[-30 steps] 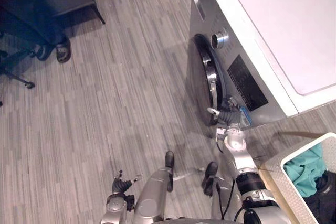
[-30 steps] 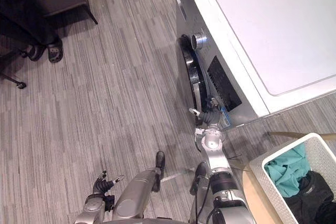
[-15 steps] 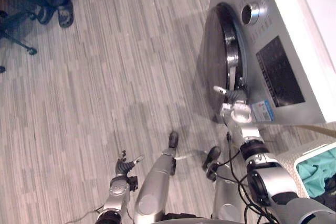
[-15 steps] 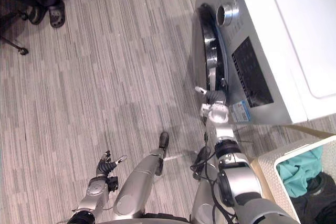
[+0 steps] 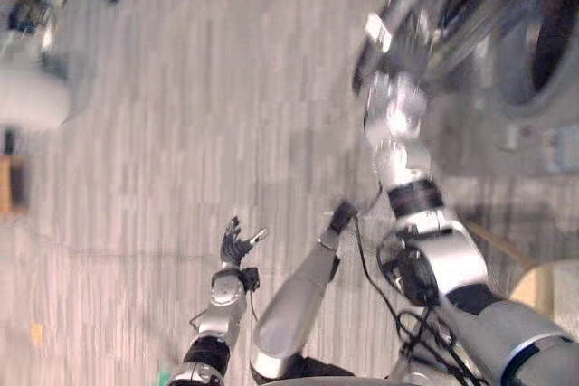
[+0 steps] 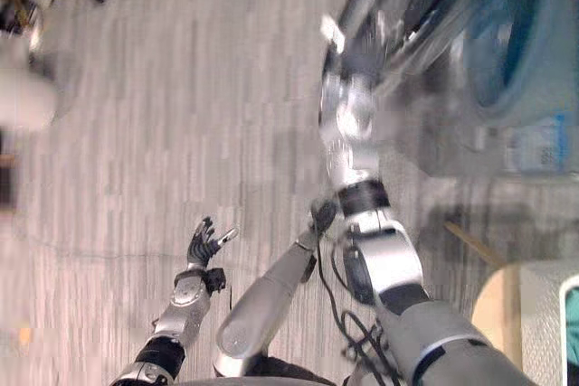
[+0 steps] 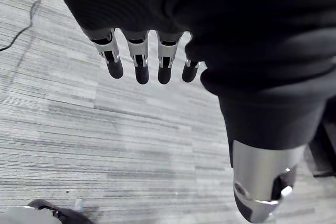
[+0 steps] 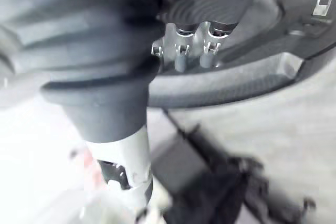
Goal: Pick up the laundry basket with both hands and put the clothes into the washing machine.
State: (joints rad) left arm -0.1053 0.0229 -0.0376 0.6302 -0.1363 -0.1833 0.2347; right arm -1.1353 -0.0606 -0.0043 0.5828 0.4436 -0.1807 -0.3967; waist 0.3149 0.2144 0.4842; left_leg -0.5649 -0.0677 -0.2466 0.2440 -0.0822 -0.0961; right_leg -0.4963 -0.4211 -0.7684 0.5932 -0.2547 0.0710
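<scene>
Door work at the machine, basket not yet lifted

The right hand (image 5: 395, 53) is up against the dark round door (image 8: 247, 77) of the washing machine (image 5: 534, 124). It does not grip the rim but only presses on it. The door looks swung away from the drum mouth (image 5: 545, 29), so the opening step seems to be in hand or nearly finished. The left hand (image 5: 234, 243) hangs over the floor (image 5: 163, 151), its fingers (image 7: 140, 69) spread wide and loose, holding nothing.

The laundry basket (image 6: 547, 341) stands off to the robot's right, well apart from both hands, with a bit of teal clothes (image 6: 574, 324) showing inside it. By my reading, lifting it with both hands and loading the drum are both still to come.

There is plenty of bare floor in front and to the left. A pale bulky thing (image 5: 32, 97), too blurred to name, sits near the floor's far left edge, well out of reach. The door swings out to the left, away from the basket, so it does not stand in the path between basket and drum mouth
</scene>
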